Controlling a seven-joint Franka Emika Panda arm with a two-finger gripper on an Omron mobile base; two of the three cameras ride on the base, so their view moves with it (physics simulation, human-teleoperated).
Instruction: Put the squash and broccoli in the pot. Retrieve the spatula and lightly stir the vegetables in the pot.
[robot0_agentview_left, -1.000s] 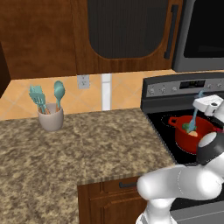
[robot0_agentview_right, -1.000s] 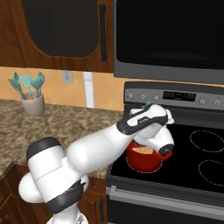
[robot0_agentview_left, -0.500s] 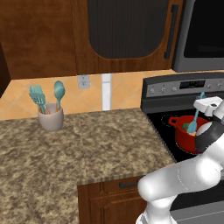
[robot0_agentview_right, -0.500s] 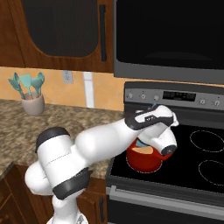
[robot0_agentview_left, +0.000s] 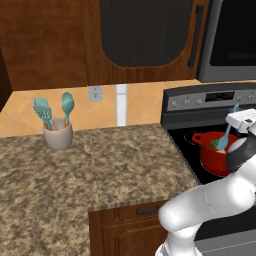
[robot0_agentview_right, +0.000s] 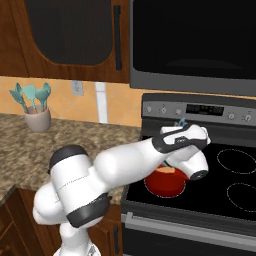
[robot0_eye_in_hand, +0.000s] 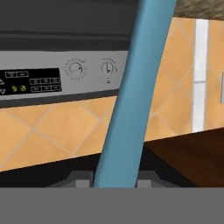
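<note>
Left of the stove (robot0_agentview_left: 210, 102), a crock of teal utensils (robot0_agentview_left: 56, 131) stands on the speckled granite counter (robot0_agentview_left: 100, 170), well apart from the stove, below dark wood cabinets (robot0_agentview_left: 135, 40) and an orange tiled backsplash (robot0_agentview_left: 145, 100). On the stove's near-left burner sits the pot (robot0_agentview_left: 216, 152). The gripper (robot0_agentview_left: 234, 136), just above the pot, has its fingers closed on the spatula (robot0_agentview_left: 226, 134), whose head dips inside the pot beside something green, probably the broccoli (robot0_agentview_left: 214, 144); a pale orange piece, probably the squash, shows there too. The step in hand appears to be the stirring. The next move calls for small, gentle sweeps that avoid the pot's wall.
</note>
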